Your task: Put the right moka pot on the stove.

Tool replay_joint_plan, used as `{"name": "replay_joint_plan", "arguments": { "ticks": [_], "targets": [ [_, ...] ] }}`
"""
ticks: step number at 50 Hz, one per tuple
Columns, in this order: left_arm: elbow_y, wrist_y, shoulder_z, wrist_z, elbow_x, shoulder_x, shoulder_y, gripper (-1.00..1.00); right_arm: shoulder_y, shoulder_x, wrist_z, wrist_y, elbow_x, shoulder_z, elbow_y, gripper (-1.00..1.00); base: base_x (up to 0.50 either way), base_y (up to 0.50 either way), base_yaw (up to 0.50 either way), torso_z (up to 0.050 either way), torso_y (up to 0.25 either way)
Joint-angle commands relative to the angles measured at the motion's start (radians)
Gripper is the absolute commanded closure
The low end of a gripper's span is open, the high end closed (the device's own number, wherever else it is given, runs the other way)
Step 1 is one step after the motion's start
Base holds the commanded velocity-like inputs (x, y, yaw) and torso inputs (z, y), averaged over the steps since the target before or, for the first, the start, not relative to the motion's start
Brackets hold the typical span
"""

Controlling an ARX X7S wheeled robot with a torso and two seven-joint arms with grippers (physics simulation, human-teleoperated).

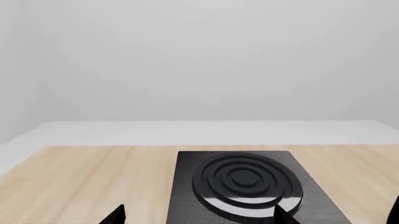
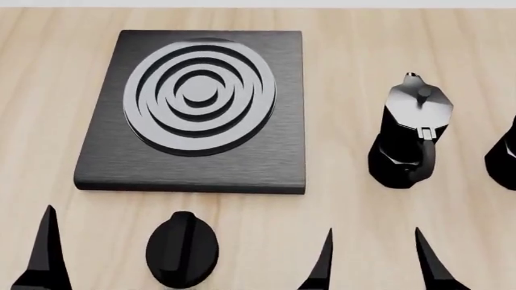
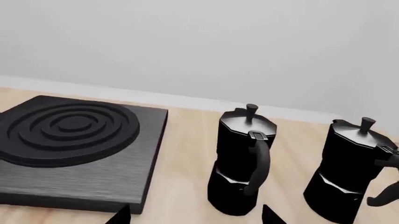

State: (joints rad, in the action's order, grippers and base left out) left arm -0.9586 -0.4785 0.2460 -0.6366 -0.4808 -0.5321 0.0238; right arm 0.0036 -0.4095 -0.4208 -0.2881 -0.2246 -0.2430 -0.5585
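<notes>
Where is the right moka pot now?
In the head view, the right moka pot stands on the table at the right edge, half cut off, right of its twin, away from the stove.

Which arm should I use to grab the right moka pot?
Right. The right tool sits open near the pots, and the right moka pot stands at the table's right side. The left tool is in front of the stove, across the other pot.

Stove (image 2: 197, 163) left, twin pot (image 2: 407, 136) beside it, right moka pot (image 2: 504, 154) rightmost, knob (image 2: 182, 249) before stove
</notes>
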Motion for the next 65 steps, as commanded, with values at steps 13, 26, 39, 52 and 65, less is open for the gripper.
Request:
{"name": "replay_joint_plan", "arguments": {
  "ticks": [13, 26, 39, 52, 65],
  "targets": [
    [0.002, 0.017, 0.011, -0.016, -0.006, -0.014, -0.001, -1.00, -0.080, -0.103, 0.049, 0.072, -0.140, 0.169, -0.076, -1.00, 0.00, 0.00, 0.00, 0.000, 0.000],
    [0.004, 0.019, 0.015, -0.025, -0.015, -0.020, 0.002, -1.00, -0.089, -0.144, 0.061, 0.078, -0.221, 0.268, -0.058, -1.00, 0.00, 0.00, 0.00, 0.000, 0.000],
    [0.006, 0.022, 0.021, -0.032, -0.020, -0.028, 0.004, -1.00, -0.113, -0.210, 0.102, 0.073, -0.349, 0.381, -0.077, -1.00, 0.00, 0.00, 0.00, 0.000, 0.000],
    [0.011, 0.028, 0.027, -0.039, -0.023, -0.033, 0.004, -1.00, -0.146, -0.243, 0.143, 0.102, -0.388, 0.454, -0.042, -1.00, 0.00, 0.00, 0.00, 0.000, 0.000],
    [0.010, 0.030, 0.029, -0.047, -0.029, -0.040, 0.006, -1.00, -0.153, -0.273, 0.193, 0.119, -0.427, 0.497, 0.011, -1.00, 0.00, 0.00, 0.00, 0.000, 0.000]
  ]
}}
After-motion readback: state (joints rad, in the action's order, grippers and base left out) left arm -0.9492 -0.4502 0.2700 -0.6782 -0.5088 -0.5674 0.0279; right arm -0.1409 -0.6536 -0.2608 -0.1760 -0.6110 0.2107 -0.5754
